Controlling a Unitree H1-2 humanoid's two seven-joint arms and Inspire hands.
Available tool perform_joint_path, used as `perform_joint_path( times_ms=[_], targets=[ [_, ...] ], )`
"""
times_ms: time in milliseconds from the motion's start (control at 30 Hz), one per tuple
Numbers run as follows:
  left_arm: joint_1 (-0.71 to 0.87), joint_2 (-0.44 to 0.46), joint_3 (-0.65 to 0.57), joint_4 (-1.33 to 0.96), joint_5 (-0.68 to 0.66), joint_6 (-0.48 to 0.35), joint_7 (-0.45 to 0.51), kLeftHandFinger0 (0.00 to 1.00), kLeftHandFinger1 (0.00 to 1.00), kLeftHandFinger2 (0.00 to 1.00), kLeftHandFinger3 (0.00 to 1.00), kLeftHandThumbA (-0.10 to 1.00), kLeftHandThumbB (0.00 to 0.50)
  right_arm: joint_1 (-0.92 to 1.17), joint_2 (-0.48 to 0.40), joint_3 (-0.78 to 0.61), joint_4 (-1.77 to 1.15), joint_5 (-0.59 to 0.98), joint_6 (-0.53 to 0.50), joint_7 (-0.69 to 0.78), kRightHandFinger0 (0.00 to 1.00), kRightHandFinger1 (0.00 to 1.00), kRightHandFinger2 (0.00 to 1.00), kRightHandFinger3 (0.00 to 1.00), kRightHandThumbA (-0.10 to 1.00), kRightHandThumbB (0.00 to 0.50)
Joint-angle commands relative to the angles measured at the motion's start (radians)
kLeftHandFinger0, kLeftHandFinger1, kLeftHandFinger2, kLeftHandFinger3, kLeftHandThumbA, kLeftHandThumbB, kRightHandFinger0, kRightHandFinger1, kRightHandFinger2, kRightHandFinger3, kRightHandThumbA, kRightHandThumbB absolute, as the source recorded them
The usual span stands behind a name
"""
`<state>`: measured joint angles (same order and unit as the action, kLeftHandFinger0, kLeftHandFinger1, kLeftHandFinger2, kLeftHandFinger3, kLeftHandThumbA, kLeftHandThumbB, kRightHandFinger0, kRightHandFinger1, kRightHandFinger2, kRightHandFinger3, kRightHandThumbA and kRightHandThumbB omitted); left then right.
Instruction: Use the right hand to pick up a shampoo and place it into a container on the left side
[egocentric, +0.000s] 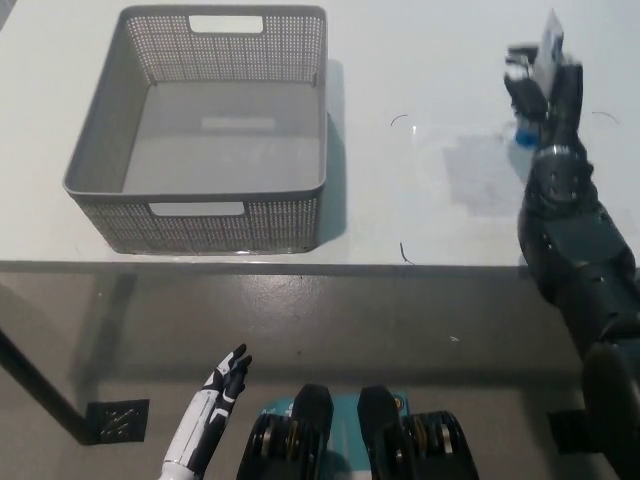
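Right hand (545, 85) clasping shampoo (545, 55), raised above table (420, 200), well right of basket (200, 215)

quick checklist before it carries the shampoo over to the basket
1. Hold: right robot hand is closed around the shampoo - ok.
2. Lift: shampoo looks raised, a shadow lies on the table beside it; exact clearance - cannot tell.
3. Target: grey basket holds nothing and sits upright - ok.
4. Path: bare table between shampoo and basket - ok.
5. Left robot hand low below the table edge, fingers apart, out of the way - ok.
6. Grip firmness - cannot tell.
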<state>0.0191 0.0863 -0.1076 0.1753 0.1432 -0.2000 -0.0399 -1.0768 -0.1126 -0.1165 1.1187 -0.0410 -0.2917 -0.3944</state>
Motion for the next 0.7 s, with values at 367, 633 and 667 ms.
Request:
perform_joint_path(
  times_ms=[367, 633, 667],
  targets=[
    [-0.03, 0.01, -0.001, -0.009, -0.005, -0.022, -0.012, 1.0, 1.0, 1.0, 1.0, 1.0, 0.181, -0.138, 0.175, 0.096, -0.26, -0.066, 0.044, -0.016, 0.0, 0.27, 0.66, 0.69, -0.1, 0.134],
    [-0.026, 0.008, -0.008, -0.018, 0.005, -0.014, -0.016, 1.0, 1.0, 1.0, 1.0, 1.0, 0.181, -0.233, 0.294, 0.16, -0.086, -0.089, 0.018, -0.037, 0.0, 0.17, 0.53, 0.66, -0.1, 0.152],
    [-0.026, 0.007, -0.008, -0.021, 0.0, -0.009, -0.02, 1.0, 1.0, 1.0, 1.0, 1.0, 0.178, -0.242, 0.313, 0.162, -0.069, -0.082, 0.032, -0.029, 0.0, 0.17, 0.58, 0.69, -0.1, 0.151]
  ],
)
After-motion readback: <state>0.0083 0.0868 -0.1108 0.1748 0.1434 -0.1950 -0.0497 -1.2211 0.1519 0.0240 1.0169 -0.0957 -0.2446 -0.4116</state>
